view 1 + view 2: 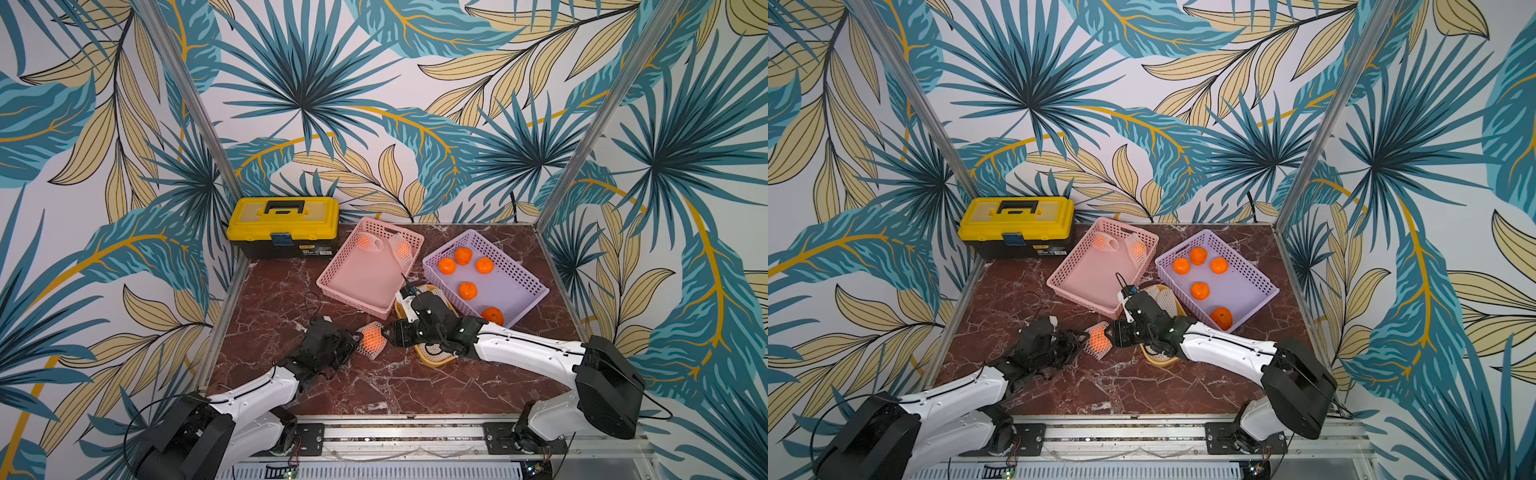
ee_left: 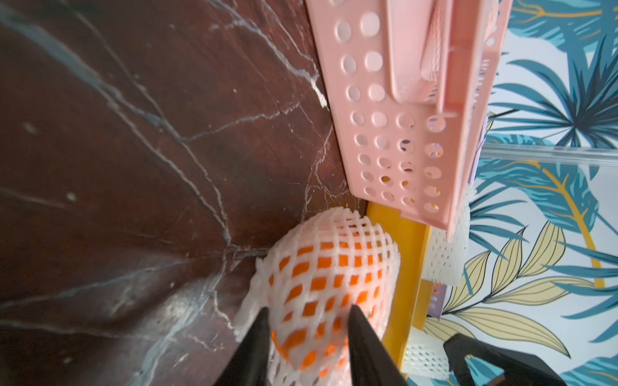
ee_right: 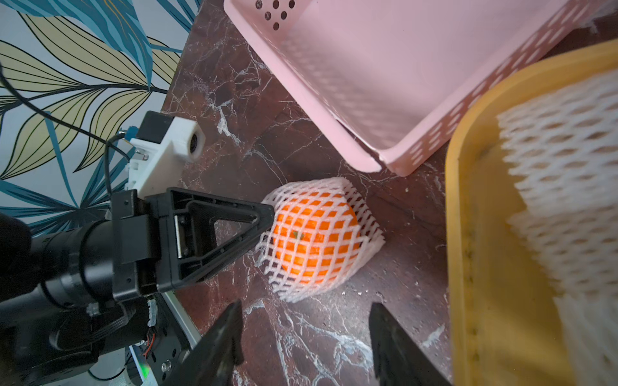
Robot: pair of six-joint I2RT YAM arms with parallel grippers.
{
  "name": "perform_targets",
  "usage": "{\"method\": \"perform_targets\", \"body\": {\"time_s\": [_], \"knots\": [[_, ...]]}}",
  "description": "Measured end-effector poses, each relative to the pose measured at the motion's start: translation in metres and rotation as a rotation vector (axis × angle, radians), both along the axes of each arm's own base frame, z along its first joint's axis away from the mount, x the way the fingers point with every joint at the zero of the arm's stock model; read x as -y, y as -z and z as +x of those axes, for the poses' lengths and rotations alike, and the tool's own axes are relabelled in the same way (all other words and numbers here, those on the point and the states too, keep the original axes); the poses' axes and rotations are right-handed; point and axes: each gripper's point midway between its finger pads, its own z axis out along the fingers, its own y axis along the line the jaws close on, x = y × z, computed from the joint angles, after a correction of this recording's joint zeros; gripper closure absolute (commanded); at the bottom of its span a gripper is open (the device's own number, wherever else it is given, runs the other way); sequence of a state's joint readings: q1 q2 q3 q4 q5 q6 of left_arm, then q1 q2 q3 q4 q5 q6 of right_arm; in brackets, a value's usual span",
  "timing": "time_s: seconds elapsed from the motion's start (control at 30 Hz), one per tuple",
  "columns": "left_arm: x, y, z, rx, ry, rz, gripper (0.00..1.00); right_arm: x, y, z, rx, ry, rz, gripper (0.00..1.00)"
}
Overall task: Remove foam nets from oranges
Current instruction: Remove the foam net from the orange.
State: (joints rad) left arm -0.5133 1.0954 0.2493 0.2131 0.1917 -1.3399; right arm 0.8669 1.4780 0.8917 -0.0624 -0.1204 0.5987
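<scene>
A netted orange lies on the marble tabletop between the two claws, with its foam net on. The left gripper has its fingers pressed in on either side of the foam net at one end, gripping it. The right gripper faces it from the opposite side with its jaws spread and nothing between them, the fruit just ahead of its tips.

The space around the claws is tight. A corner of the pink basket sits just beyond the fruit, and two wrapped oranges rest at the basket's far end. The yellow tray lies beside the right claw and partly under its arm, holding empty nets. Further off on that side, the purple basket holds five bare oranges. A yellow toolbox stands well beyond the left claw, against the leaf-patterned wall.
</scene>
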Motion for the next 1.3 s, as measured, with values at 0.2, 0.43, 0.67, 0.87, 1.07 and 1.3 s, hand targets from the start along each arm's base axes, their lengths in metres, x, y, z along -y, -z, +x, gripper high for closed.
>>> {"method": "perform_targets", "body": {"time_s": [0.2, 0.43, 0.67, 0.87, 1.07, 1.3], "knots": [[0.004, -0.007, 0.000, 0.009, 0.008, -0.035, 0.89, -0.002, -0.001, -0.001, 0.001, -0.006, 0.001, 0.40], [0.007, -0.026, -0.004, 0.035, 0.020, -0.084, 1.00, -0.012, 0.005, -0.009, -0.008, -0.033, -0.009, 0.44], [0.018, -0.051, 0.000, 0.083, 0.094, -0.079, 1.00, -0.015, 0.007, -0.009, -0.009, -0.035, -0.016, 0.49], [0.021, -0.047, -0.005, 0.069, 0.152, -0.043, 0.88, -0.011, 0.009, -0.002, -0.004, 0.025, -0.029, 0.48], [0.020, -0.051, -0.008, 0.061, 0.208, 0.038, 0.61, -0.009, 0.021, 0.004, -0.044, 0.090, -0.035, 0.35], [0.014, -0.046, -0.012, 0.037, 0.227, 0.104, 0.46, -0.020, 0.042, 0.011, -0.108, 0.135, -0.037, 0.27]]}}
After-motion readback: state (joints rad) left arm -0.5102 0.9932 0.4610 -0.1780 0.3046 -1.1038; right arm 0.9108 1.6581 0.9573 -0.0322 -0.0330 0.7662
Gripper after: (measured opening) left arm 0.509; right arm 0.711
